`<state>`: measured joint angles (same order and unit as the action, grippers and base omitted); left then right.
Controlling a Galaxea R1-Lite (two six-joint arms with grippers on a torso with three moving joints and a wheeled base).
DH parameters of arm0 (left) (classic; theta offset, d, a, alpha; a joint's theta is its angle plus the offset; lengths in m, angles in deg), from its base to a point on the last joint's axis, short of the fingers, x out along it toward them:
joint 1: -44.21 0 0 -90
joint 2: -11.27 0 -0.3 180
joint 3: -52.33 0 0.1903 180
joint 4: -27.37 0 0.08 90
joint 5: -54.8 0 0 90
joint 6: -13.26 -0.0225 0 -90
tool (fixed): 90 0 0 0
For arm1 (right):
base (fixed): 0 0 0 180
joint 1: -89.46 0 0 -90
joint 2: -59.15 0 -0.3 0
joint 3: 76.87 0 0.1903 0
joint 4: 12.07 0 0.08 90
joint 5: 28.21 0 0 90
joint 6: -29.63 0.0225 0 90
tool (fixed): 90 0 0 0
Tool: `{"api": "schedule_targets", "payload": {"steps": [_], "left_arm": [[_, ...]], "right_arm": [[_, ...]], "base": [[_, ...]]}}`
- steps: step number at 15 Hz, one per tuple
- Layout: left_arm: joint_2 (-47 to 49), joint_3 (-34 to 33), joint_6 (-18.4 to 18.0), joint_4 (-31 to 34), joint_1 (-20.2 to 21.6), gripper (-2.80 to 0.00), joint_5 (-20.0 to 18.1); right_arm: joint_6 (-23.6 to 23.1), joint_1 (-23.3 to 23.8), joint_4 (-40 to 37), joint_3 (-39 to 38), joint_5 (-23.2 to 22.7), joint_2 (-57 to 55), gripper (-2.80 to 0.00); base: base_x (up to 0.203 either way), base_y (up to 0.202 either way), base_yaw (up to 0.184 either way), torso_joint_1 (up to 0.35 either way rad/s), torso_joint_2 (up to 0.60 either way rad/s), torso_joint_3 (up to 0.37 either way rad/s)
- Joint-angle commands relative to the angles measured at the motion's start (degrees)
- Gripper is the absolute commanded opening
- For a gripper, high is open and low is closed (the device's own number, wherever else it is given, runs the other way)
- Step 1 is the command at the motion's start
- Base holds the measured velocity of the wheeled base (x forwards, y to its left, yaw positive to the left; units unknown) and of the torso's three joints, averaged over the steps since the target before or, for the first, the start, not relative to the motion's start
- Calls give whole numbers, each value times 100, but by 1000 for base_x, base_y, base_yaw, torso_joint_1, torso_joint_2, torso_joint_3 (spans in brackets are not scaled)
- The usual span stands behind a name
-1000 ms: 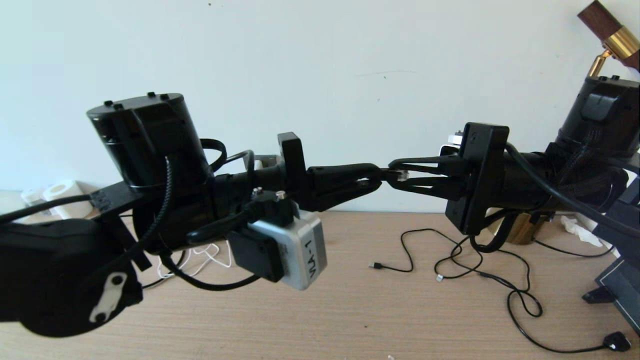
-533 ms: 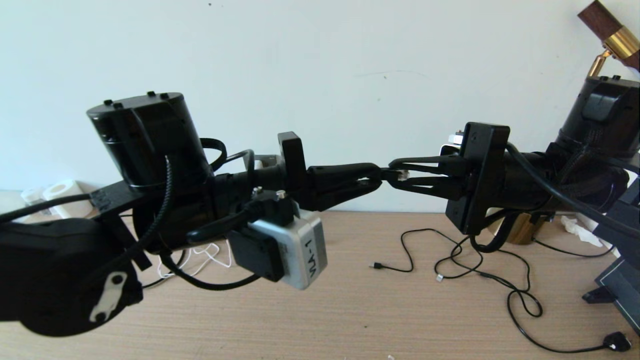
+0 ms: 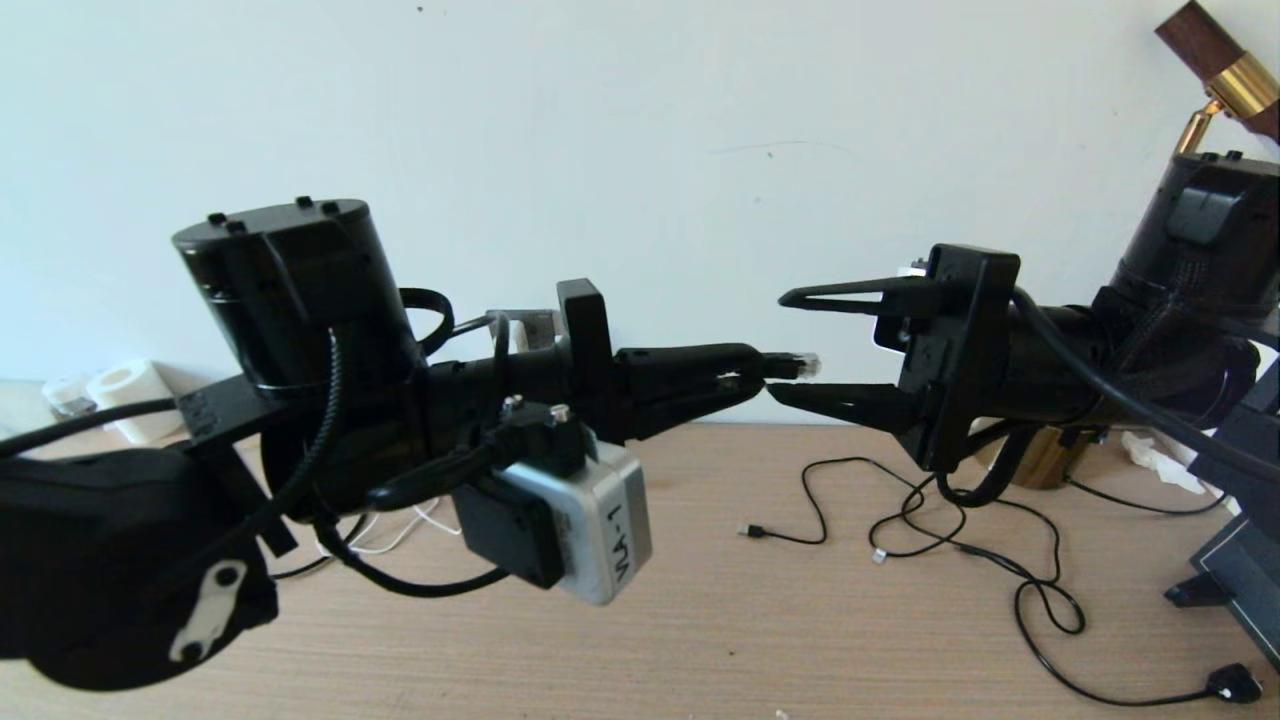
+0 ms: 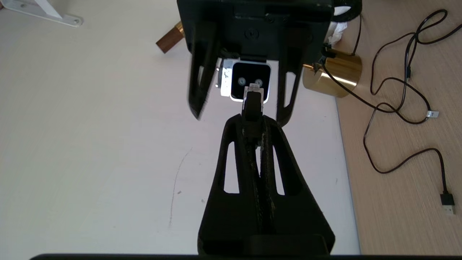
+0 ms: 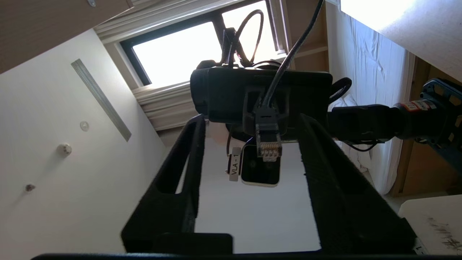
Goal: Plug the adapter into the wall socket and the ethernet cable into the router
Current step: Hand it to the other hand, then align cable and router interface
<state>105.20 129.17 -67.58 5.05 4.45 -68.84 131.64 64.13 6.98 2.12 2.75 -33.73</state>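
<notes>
Left hand (image 3: 745,372) pinches the ethernet cable (image 3: 795,364) plug mid-air above the counter (image 3: 700,600), clear tip sticking out toward the right. Right hand (image 3: 790,345) faces it, fingers (image 3: 830,296) spread above and below the plug, not touching. Thin black cables (image 3: 960,540) lie on the counter below.

The head view looks forward and down from close behind both arms toward the wall. Each wrist view looks along its own fingers, facing the other at close range. All three share the ethernet cable's plug (image 3: 800,362) between the two hands.
</notes>
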Motion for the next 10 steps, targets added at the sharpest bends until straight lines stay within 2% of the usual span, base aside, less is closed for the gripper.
{"api": "schedule_targets", "payload": {"steps": [1,2,3,4,5,6,7,10], "left_arm": [[-81,-117,-17,-19,12,-280,-19],[-127,-139,104,-19,19,-280,-19],[-159,-147,379,-19,81,-280,-19],[-210,-168,867,-26,215,-280,-12],[-272,-200,1600,-37,376,-280,50],[-351,-238,2428,-53,525,-280,256],[-444,-298,3373,-61,624,-280,665],[-747,-581,6527,-37,725,-280,1944]], "right_arm": [[56,-7,22,1,-4,16,0],[50,-1,22,-22,87,72,0],[24,1,26,-120,245,172,0],[-227,27,34,-249,467,328,0],[-786,60,35,-381,781,453,0],[-1409,86,32,-515,1279,547,0],[-2162,97,22,-649,1841,628,0],[-4706,75,-42,-1265,3467,1084,0]], "base": [[0,0,0,0,0,0],[0,0,0,0,0,0],[0,0,0,0,0,0],[0,0,0,0,0,0],[0,0,0,0,0,0],[0,0,0,0,0,0],[0,0,0,0,0,0],[0,0,0,0,0,0]]}}
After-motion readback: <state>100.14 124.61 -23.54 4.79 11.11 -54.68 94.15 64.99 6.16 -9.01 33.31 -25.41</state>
